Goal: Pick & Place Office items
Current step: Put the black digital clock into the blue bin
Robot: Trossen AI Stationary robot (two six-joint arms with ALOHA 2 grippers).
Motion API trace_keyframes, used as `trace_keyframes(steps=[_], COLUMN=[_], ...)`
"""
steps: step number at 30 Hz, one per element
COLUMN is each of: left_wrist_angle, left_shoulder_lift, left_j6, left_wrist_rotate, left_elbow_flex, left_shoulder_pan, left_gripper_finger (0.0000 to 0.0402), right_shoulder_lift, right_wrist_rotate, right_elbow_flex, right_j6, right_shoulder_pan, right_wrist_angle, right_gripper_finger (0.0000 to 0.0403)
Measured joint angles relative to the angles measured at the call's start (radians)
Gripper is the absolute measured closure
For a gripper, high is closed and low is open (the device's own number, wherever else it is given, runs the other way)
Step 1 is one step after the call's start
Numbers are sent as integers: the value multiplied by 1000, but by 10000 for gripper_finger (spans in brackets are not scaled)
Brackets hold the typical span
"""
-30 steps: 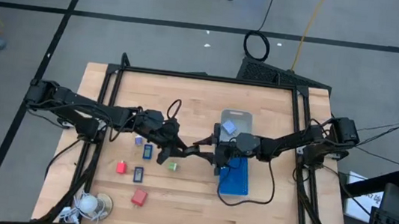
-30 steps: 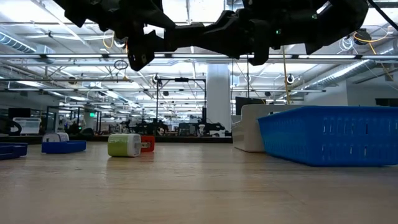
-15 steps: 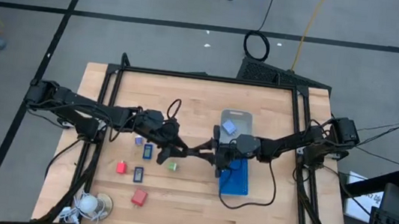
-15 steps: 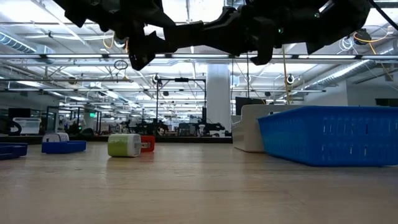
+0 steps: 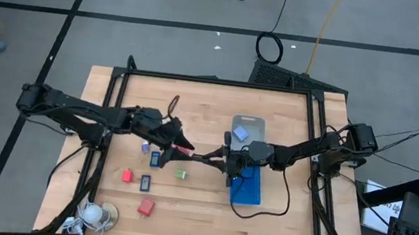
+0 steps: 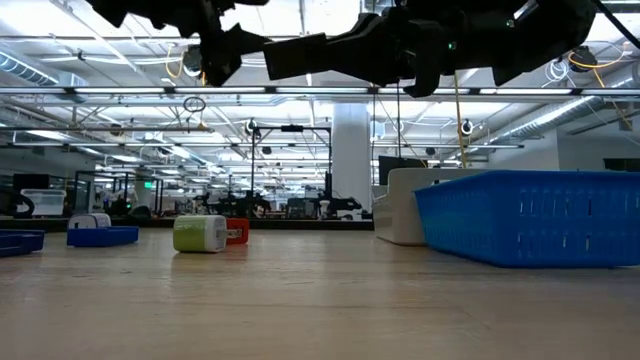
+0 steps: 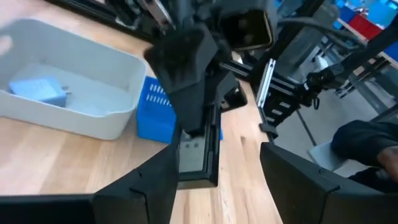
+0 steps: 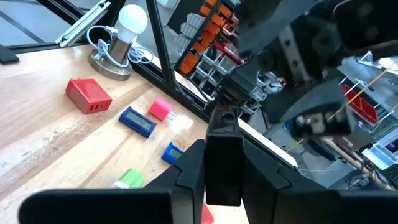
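A dark rectangular piece (image 5: 198, 157) hangs above the table's middle, with my right gripper (image 5: 216, 160) shut on it. My left gripper (image 5: 179, 144) stands open just to its left; in the left wrist view its fingers (image 7: 152, 186) flank the piece (image 7: 198, 158) without touching it. On the wood lie red blocks (image 5: 146, 206) (image 5: 128, 175), blue-and-black pieces (image 5: 155, 159) (image 5: 145, 182) and a green bit (image 5: 181, 174). A light-blue cube (image 5: 241, 134) rests in the clear tray (image 5: 256, 124). My right gripper pinches the dark piece between its two fingers by the end nearest to it (image 8: 222, 180). The fingers come level from the table's right and lie along the piece. Its free end (image 6: 295, 55) sticks out toward the left, lifted clear of the table.
A blue tray (image 5: 246, 186) lies under my right arm, next to the clear tray. A white round coiled-cord thing (image 5: 96, 214) sits at the near left corner. A black frame borders the table (image 5: 278, 212). Bare wood shows at the near middle and right.
My left gripper has let go of the dark piece and moved slightly to the left, rising a little. The piece stays where it was, clear of the table, held by my right gripper alone.
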Motion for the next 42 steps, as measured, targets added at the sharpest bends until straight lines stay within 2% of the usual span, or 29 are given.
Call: trace_keyframes(steps=[3, 9, 13, 18, 24, 31, 34, 38, 42], left_wrist_angle=[-60, -252, -356, -295, -217, -92, -83, -54, -24], left_shoulder_lift=[-71, -211, -280, -395, -569, -753, -823, -894, -942], left_j6=[62, 312, 360, 381, 343, 277, 274, 272, 272], left_wrist_rotate=[0, -11, -50, -138, -282, -297, -325, -402, -423], left_elbow_flex=[1, 0, -3, -87, -272, -453, -507, -567, -612], left_shoulder_pan=[16, 56, 69, 70, 70, 70, 70, 70, 70], left_gripper_finger=[187, 201, 210, 220, 228, 229, 222, 211, 200], right_shoulder_lift=[-14, -85, -159, -245, -346, -482, -548, -616, -659], right_wrist_rotate=[1, -2, -2, -2, 0, -5, -60, -147, -156], right_elbow_flex=[0, -1, -1, -18, -85, -158, -183, -239, -316], right_j6=[38, 131, 197, 244, 267, 380, 464, 535, 598], right_shoulder_pan=[0, 0, 0, 0, 0, 0, 1, 15, 31], right_wrist_angle=[-10, -81, -183, -265, -268, -337, -397, -392, -353], right_gripper_finger=[342, 339, 338, 344, 338, 343, 339, 341, 345])
